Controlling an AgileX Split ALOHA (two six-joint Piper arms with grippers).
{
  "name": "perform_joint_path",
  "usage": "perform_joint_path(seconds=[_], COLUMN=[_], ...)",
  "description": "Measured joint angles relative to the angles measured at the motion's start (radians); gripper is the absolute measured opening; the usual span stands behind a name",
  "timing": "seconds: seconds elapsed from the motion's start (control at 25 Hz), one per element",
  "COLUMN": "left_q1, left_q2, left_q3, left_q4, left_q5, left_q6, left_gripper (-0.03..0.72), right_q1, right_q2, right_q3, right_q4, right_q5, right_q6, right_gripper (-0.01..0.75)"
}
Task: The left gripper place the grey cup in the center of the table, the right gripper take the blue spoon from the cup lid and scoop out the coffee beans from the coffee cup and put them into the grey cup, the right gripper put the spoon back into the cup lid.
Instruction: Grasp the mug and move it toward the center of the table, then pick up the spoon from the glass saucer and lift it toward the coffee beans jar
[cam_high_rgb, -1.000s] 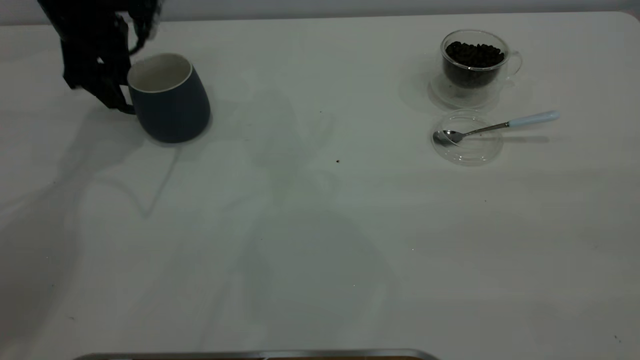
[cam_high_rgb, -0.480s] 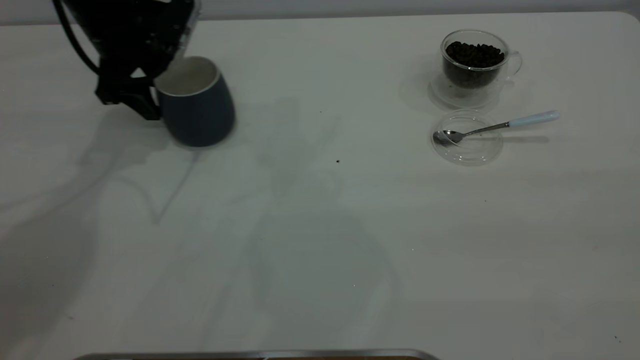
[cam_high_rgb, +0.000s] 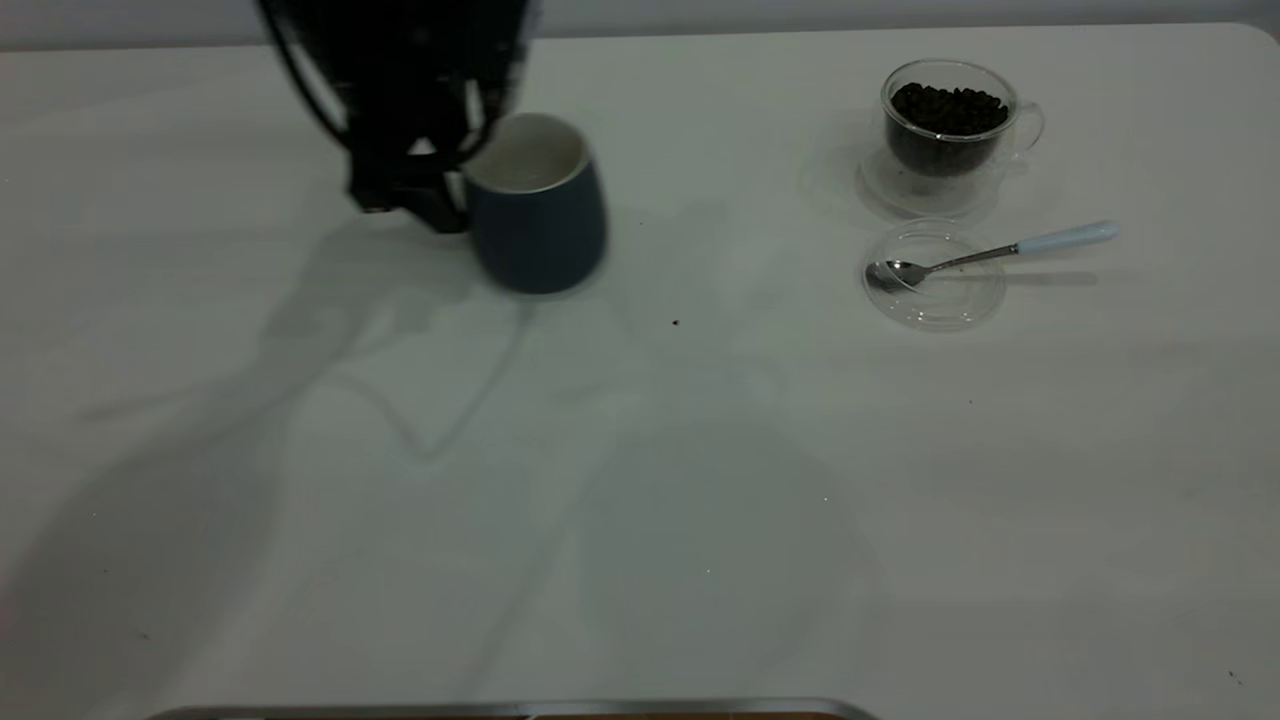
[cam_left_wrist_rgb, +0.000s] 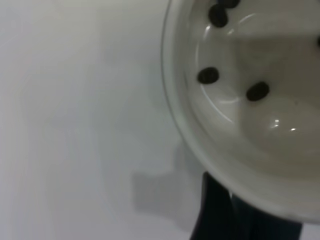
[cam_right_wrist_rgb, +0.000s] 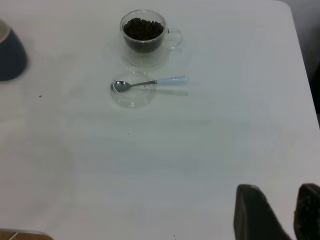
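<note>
Mug travel is the one change: the left gripper (cam_high_rgb: 425, 205), open against the handle side of the grey cup (cam_high_rgb: 538, 215), has pushed it rightward across the table (cam_high_rgb: 640, 480), from near the far-left edge a second ago, through a halfway spot half a second ago, to left of centre now. The cup stands upright, and the left wrist view shows a few coffee beans (cam_left_wrist_rgb: 208, 75) lying on its white inside. A tiny dark speck (cam_high_rgb: 675, 323) on the tabletop lies just right of the cup, where it was before. Farther right nothing has shifted: the coffee cup (cam_high_rgb: 950, 125) full of beans stands at the far right, and just in front of it the cup lid (cam_high_rgb: 935, 290) holds the bowl of the blue spoon (cam_high_rgb: 990, 253), whose pale handle juts out over the rim to the right. The right gripper (cam_right_wrist_rgb: 277, 210) hangs well off from these things, fingers (cam_right_wrist_rgb: 252, 212) apart, holding nothing.
</note>
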Motion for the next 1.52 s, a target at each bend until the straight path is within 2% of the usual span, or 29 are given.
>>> perform_joint_path(seconds=[0.2, 0.56, 0.88, 1.24, 1.52], left_q1=[-0.042, -0.042, -0.019, -0.012, -0.010], left_q2=[0.000, 0.000, -0.066, -0.266, -0.554], left_q3=[0.000, 0.000, 0.000, 0.000, 0.001], left_q4=[-0.005, 0.001, 0.054, 0.059, 0.059], left_q5=[-0.023, 0.046, 0.095, 0.231, 0.370], left_q6=[-0.021, -0.035, -0.188, -0.239, -0.527], left_gripper=[0.588, 0.588, 0.588, 0.588, 0.588], right_q1=[0.000, 0.000, 0.000, 0.000, 0.000], right_q2=[0.000, 0.000, 0.000, 0.000, 0.000], right_q3=[0.000, 0.000, 0.000, 0.000, 0.000], right_q4=[0.000, 0.000, 0.000, 0.000, 0.000], right_q5=[0.000, 0.000, 0.000, 0.000, 0.000], right_q6=[0.000, 0.000, 0.000, 0.000, 0.000], right_gripper=[0.238, 0.238, 0.238, 0.238, 0.238])
